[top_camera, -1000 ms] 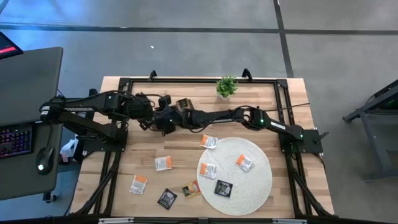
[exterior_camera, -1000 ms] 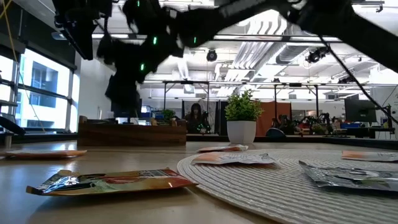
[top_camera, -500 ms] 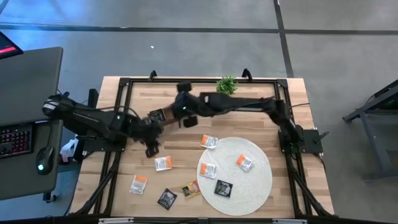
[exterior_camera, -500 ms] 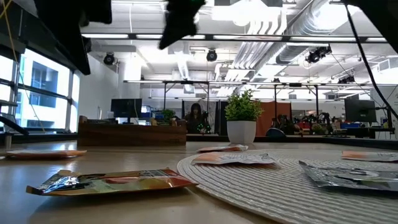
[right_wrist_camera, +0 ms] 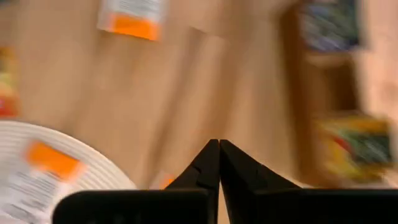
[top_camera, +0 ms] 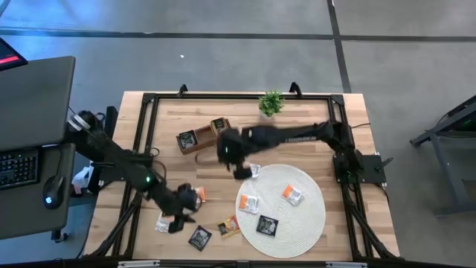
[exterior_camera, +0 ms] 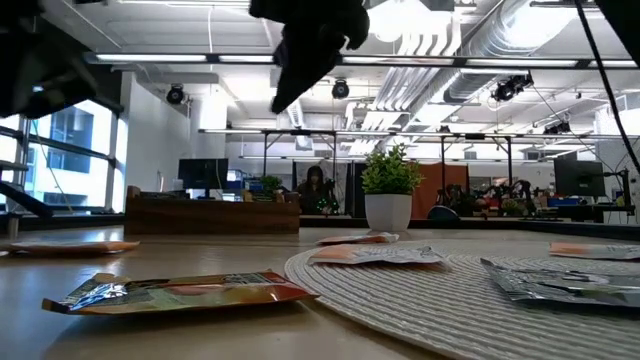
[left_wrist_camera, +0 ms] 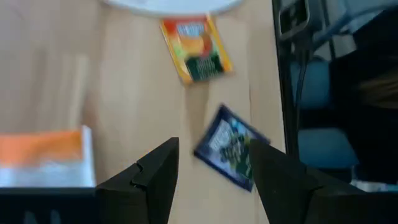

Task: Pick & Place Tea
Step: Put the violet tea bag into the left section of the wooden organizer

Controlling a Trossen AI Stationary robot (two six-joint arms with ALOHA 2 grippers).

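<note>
Tea sachets lie flat on the wooden table (top_camera: 305, 126) and on the round white mat (top_camera: 301, 219). My left gripper (top_camera: 178, 214) hovers open above the near left group. In its wrist view a black sachet (left_wrist_camera: 233, 152) lies beyond the open fingers (left_wrist_camera: 212, 144), with a yellow-brown one (left_wrist_camera: 196, 48) and a white-and-orange one (left_wrist_camera: 43, 158) nearby. My right gripper (top_camera: 238, 167) is shut with nothing in it, above the table at the mat's far left edge, beside a white-and-orange sachet (top_camera: 255, 171). In its wrist view the fingertips (right_wrist_camera: 219, 149) meet.
A brown wooden compartment tray (top_camera: 202, 136) holding sachets lies at the far middle, just left of my right gripper. A small green potted plant (top_camera: 271, 103) stands at the far edge. A black frame (top_camera: 149, 100) borders the table.
My left gripper has swung from beside the tray toward the table's near left, and is now over the loose sachets. My right gripper has drawn back from the tray toward the right and then the near side, to the mat's far left edge. No sachet has moved.
</note>
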